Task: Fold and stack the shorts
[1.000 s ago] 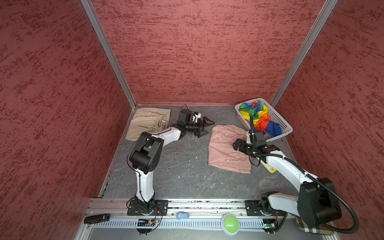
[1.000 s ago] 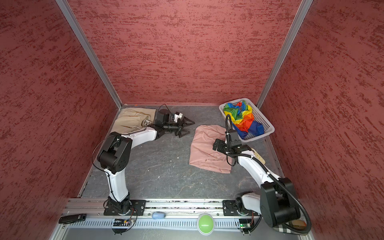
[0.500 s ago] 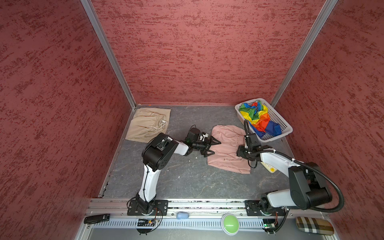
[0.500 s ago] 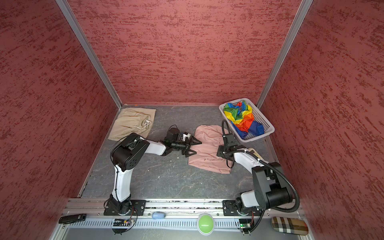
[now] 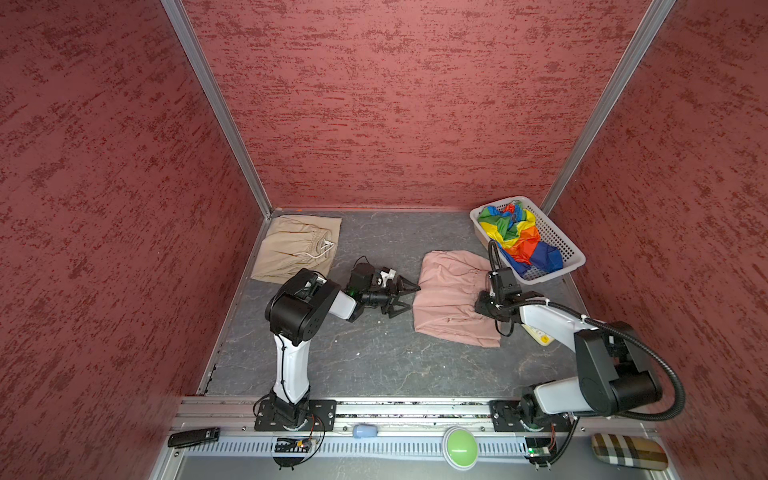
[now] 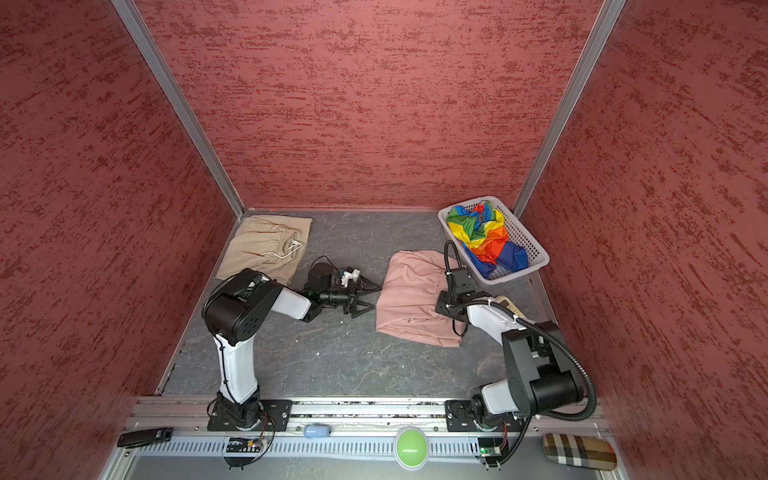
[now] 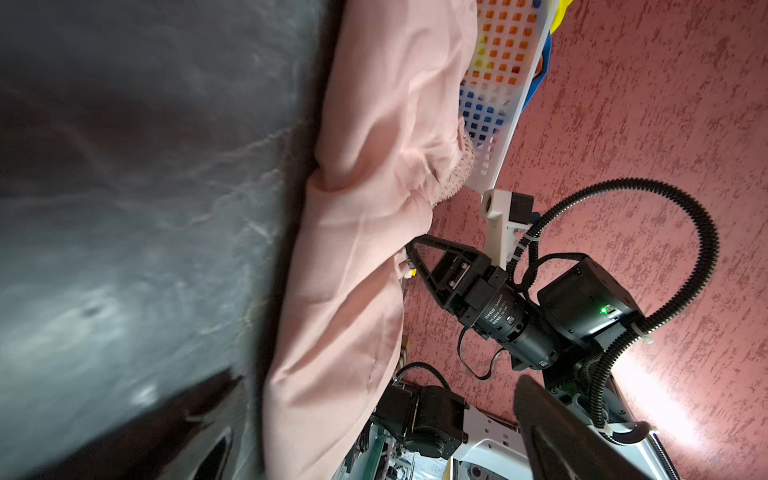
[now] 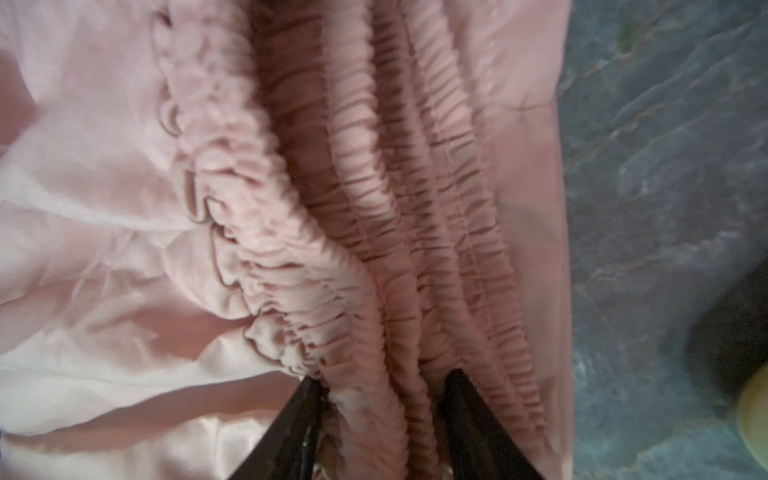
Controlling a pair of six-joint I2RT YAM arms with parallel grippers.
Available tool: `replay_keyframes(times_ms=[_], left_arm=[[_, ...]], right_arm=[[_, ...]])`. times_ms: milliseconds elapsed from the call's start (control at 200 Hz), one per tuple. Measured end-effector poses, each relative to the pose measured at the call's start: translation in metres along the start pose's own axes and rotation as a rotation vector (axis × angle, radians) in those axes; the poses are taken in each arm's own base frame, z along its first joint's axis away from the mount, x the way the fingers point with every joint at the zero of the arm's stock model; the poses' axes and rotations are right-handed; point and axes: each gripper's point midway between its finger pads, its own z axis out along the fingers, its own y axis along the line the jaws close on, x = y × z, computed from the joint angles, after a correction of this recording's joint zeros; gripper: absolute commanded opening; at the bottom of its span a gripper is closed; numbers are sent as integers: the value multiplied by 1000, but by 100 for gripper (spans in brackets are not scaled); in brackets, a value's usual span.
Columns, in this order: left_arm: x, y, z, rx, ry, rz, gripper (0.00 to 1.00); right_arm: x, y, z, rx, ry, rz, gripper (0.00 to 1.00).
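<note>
At the far left corner of the grey tabletop (image 5: 374, 365) lie the beige shorts (image 5: 297, 249) (image 6: 266, 247). They are folded into a flat rectangle, with the gathered waist and white drawstring on top, and my left arm's elbow overlaps their near edge in the top views.

My left gripper (image 5: 409, 297) (image 6: 372, 298) is turned sideways and sits low over the tabletop near the middle. Its 2 jaws are spread wide and hold nothing. The tips point at the left edge of the dusty pink shorts (image 5: 449, 303) (image 6: 411, 303) and are just beside it; I cannot tell whether they touch the cloth.

The dusty pink shorts lie spread on the tabletop right of centre, rumpled rather than folded. In the left wrist view the cloth (image 7: 365, 208) rises in soft ridges, and my other arm is on its far side.

My right gripper (image 8: 384, 399) (image 7: 409, 266) reaches the shorts at their right side. In the right wrist view the gathered waistband (image 8: 374, 208) is bunched between my 2 black fingers (image 8: 299, 415), which are drawn in to a middling gap and press the band from both sides. In both top views the wrist hides the jaws.

Furthest right, just beside the pink cloth, is the white basket (image 5: 573, 262) (image 6: 540, 257) in the far right corner. The rainbow-striped shorts (image 5: 519, 237) (image 6: 484, 237) are crumpled inside it.
</note>
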Motion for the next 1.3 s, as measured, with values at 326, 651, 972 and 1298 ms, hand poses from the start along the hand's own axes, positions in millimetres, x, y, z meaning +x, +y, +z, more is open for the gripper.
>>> replay_keyframes(times_ms=[326, 651, 972, 1298], left_arm=[[-54, -63, -1, -299, -59, 307, 99], [-27, -10, 50, -522, 142, 389, 94], [-5, 3, 81, -528, 213, 403, 29], [-13, 17, 69, -615, 209, 424, 0]], right_arm=[[-16, 19, -38, -77, -50, 1, 99], [-35, 24, -73, -111, -124, 15, 99], [-38, 18, -80, -116, -134, 39, 99], [-39, 18, -80, -127, -130, 45, 99]])
